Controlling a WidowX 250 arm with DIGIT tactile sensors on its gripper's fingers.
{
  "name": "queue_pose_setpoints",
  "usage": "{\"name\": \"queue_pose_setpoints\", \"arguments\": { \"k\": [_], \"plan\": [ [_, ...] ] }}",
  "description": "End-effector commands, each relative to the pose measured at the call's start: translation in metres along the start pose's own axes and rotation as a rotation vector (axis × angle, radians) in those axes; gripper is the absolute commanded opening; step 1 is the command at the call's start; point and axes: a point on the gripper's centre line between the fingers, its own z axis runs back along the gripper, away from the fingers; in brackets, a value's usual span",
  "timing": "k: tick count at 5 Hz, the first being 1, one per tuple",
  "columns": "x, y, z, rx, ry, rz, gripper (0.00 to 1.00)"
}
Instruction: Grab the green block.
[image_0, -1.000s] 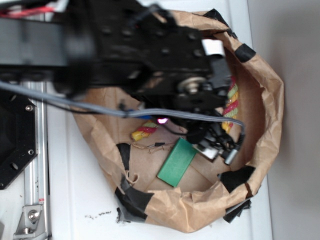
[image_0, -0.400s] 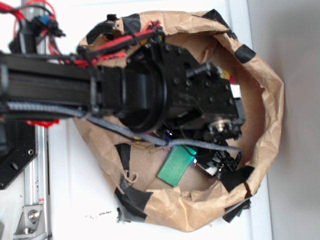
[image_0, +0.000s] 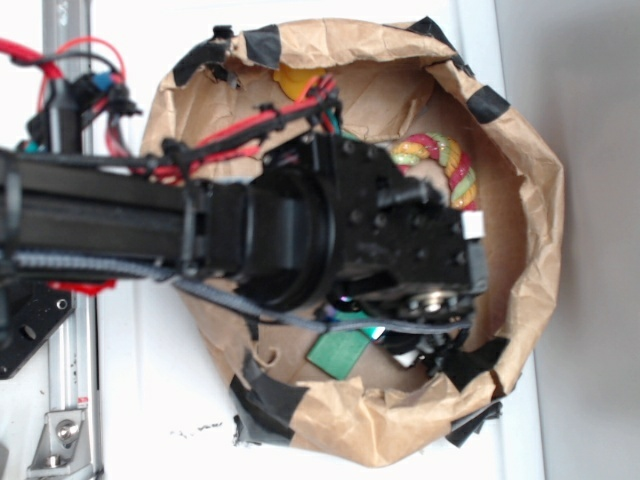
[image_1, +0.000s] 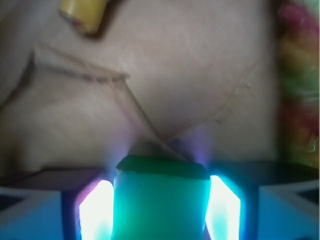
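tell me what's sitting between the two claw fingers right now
The green block fills the gap between the claw fingers, which flank it on both sides. The wrist view shows this; whether they press on it is unclear.

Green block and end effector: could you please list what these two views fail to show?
- Exterior: the arm hides most of the green block and the end effector.
- Wrist: the bottom edge crops the block; glare washes out the fingers, so contact is uncertain.
- Wrist: the rope is blurred.
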Motion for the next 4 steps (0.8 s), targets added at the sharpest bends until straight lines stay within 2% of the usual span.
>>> {"name": "queue_pose_setpoints", "arguments": {
  "k": [1, 2, 3, 4],
  "plan": [
    [0.027, 0.035, 0.113, -0.069, -0.325, -0.353, 0.0],
    [0.038, 0.045, 0.142, -0.136, -0.4, -0.526, 0.0],
    [0.04, 0.041, 0.151, -0.098, -0.448, -0.595, 0.0],
    [0.044, 0.034, 0.145, -0.089, -0.439, -0.658, 0.0]
  ]
}}
